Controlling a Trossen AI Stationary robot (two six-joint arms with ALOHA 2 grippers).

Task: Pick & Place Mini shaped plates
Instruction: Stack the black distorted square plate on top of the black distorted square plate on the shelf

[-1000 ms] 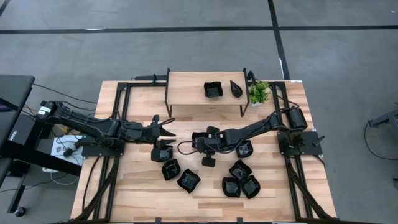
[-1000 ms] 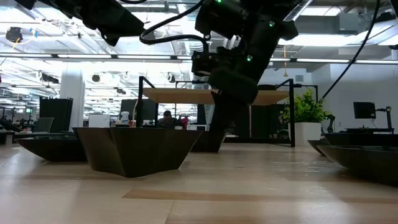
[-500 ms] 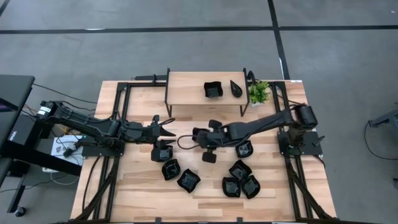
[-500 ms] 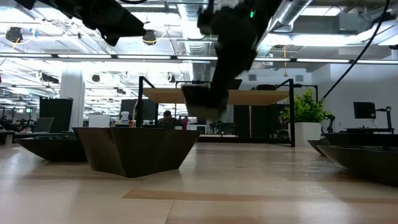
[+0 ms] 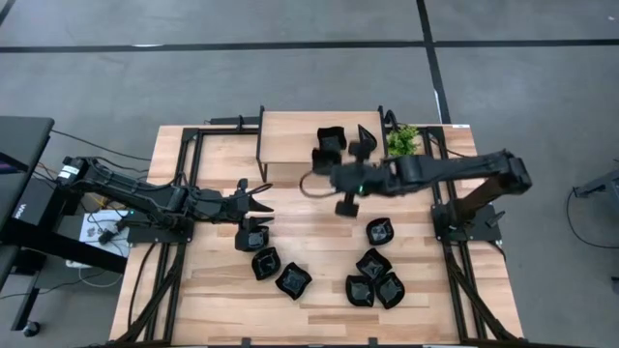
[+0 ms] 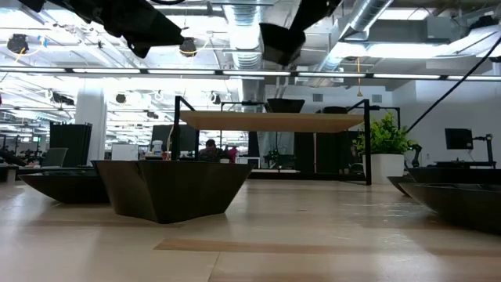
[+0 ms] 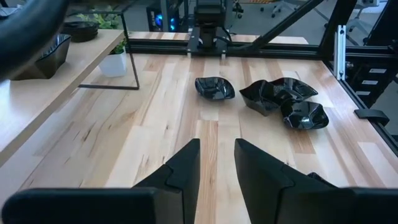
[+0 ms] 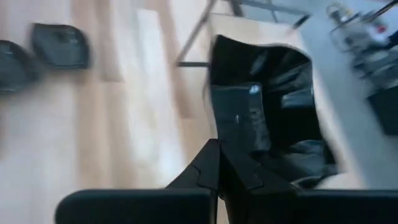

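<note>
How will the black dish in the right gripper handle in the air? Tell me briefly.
Probably stiff: the black dish keeps its shape though the right gripper pinches only its rim. Likely slippery, since its surface looks glossy, so it could swivel in that pinch. Set down, it should sit steady, like the wide dish on the table.

A light wooden table carries a raised wooden shelf along its far edge, next to a small potted plant. On the shelf sit a square black dish and a leaf-shaped dish. On the table, three black dishes lie by the left gripper, and four more dishes lie below the right gripper
</note>
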